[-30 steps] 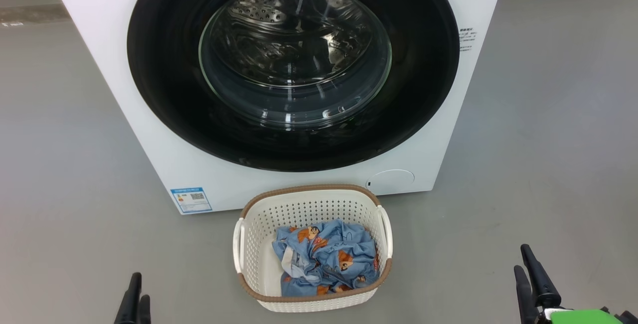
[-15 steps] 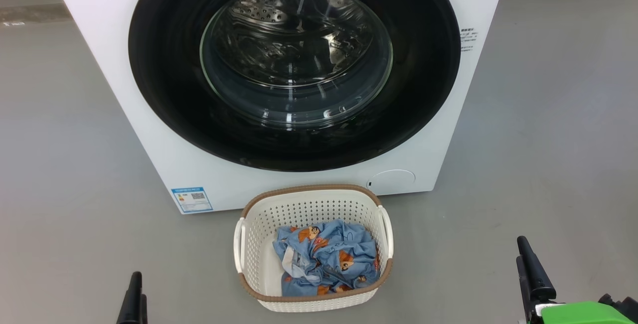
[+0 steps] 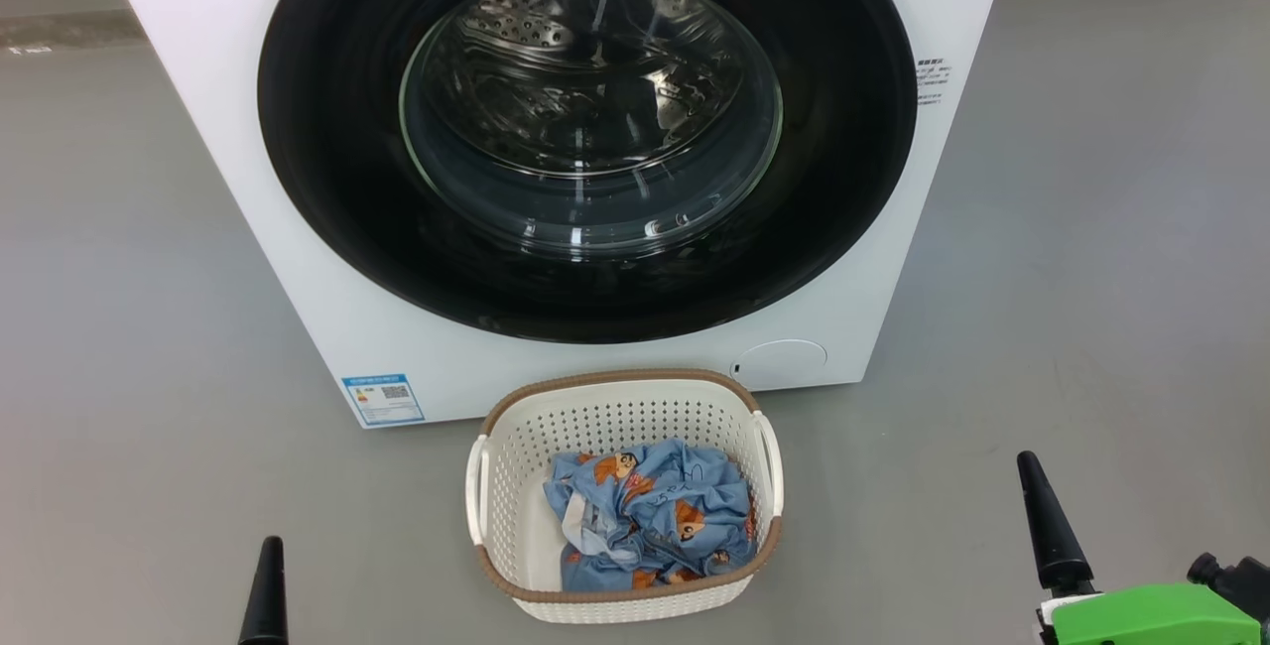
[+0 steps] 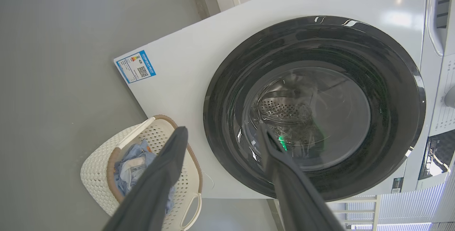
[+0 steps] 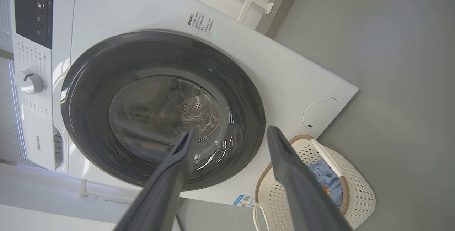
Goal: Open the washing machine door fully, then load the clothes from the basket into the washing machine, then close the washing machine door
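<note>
The plain grey floor point(image 3: 1091, 228) is occupied at its middle by the big white box-shaped front-loading washing machine point(image 3: 198, 79), seen from above and in front. Its large round glossy black door with a bulging clear glass window point(image 3: 337, 179) is seen lying flush against the white front, so it is judged to be shut. A perforated steel drum can be made out through the glass. The first step, opening the door fully, is therefore judged not yet done. The small cream perforated plastic basket with brown rim trim and white side handles point(image 3: 615, 412) is set on the floor just in front of the machine, below the door, presumably so that the load need only be lifted a short way. The light blue fabric clothes printed with orange-brown cartoon figures point(image 3: 655, 516) are heaped inside it, towards its right side. The left gripper point(image 4: 221, 129) and the right gripper point(image 5: 231, 130), each with two long dark fingers, are held low on either side of the basket, apart from it, and pointed at the door. Both pairs of fingers are spread wide with nothing between them, as would suit a reach for the door's edge
</note>
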Available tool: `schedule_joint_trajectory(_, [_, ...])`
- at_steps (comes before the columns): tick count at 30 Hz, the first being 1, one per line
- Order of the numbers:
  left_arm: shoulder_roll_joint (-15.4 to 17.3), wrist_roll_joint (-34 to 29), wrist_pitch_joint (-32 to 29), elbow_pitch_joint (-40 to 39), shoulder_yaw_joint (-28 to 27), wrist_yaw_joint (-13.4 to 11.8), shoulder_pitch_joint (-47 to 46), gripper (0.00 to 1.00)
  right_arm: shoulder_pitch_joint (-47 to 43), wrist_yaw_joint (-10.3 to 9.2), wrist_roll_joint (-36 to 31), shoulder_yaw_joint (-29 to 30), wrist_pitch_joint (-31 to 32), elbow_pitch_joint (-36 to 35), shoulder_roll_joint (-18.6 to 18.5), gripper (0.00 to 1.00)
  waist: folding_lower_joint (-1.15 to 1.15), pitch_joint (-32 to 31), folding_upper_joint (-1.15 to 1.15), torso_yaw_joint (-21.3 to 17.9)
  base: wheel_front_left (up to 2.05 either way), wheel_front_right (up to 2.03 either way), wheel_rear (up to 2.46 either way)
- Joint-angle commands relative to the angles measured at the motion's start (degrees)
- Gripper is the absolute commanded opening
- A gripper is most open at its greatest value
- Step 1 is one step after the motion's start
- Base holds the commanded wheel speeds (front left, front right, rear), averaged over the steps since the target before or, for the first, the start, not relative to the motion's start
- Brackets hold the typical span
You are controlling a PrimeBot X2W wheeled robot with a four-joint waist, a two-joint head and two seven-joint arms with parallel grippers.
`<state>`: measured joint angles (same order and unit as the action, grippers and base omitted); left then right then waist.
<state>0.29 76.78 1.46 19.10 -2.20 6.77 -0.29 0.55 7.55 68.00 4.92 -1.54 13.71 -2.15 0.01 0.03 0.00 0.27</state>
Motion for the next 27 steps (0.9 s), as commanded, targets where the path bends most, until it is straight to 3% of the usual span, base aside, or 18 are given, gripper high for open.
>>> schedule_joint_trajectory(1, [1.31,-1.38,0.52,-1.67,-0.85,0.28,-1.7,1.0,1.75,-0.02,-1.67,-0.8,-0.6,-1.9,-0.81,1.0,-0.01,0.0,0.0,0.0,0.0,0.0,0.0])
schedule_joint_trajectory(27, [1.74,-26.9,4.93,-0.12,-2.1,0.43,-1.88,1.0,2.11,-0.04,-25.96,-4.92,-4.95,-3.9,-2.43,1.0,-0.01,0.08,0.0,0.41,0.0,0.0,0.0])
